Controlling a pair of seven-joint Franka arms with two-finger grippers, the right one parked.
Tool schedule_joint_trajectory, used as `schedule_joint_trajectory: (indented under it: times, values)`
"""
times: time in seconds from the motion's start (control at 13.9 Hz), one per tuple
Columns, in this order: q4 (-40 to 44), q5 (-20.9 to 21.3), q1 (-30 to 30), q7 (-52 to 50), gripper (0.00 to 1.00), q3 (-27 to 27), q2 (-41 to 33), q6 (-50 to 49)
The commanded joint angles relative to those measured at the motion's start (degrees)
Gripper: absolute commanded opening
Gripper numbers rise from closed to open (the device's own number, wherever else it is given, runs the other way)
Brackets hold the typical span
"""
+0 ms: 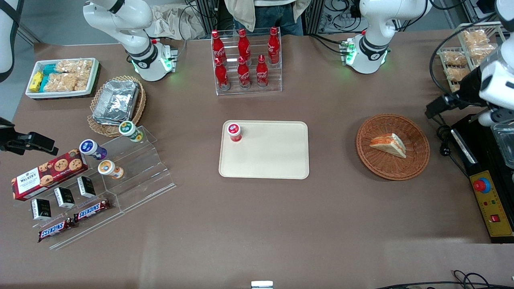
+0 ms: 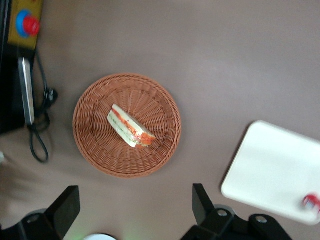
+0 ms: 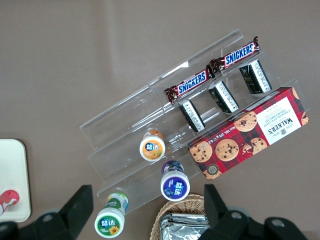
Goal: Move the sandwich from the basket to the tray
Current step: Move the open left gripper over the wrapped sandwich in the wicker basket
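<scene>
Nothing is done yet: the sandwich point(image 2: 130, 126) lies in the basket point(image 2: 95, 145), the tray point(image 1: 277, 160) waits nearby, and the gripper point(image 2: 135, 210) hangs above with open, empty jaws.

I'm reading SNICKERS on two bars point(image 3: 192, 84) | WALKER'S on the tartan cookie box point(image 3: 250, 132) | Coca-Cola on red bottles point(image 1: 243, 58)

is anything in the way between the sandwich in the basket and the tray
Nothing visible. Only bare table lies between the basket holding the sandwich and the tray. A small red-capped bottle stands in one tray corner; the rest is free. The gripper hangs open above the table beside the basket.
</scene>
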Motion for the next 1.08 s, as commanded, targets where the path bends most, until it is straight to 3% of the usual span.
schedule_joint_trajectory:
  times: [0.0,0.29,0.43,0.79,1.01]
  values:
    - [1.31,0.59,-0.06,-13.59,1.00,-0.23,2.78,-0.85]
    - [0.96,0.85,-0.06,-19.86,1.00,0.91,5.15,-0.85]
    - [-1.32,4.08,-0.23,-25.20,1.00,0.83,8.39,0.89]
    - [-8.17,5.07,-1.20,-36.64,1.00,0.48,16.05,14.94]
    - [-15.53,4.98,-2.26,-38.15,1.00,0.48,17.56,23.72]
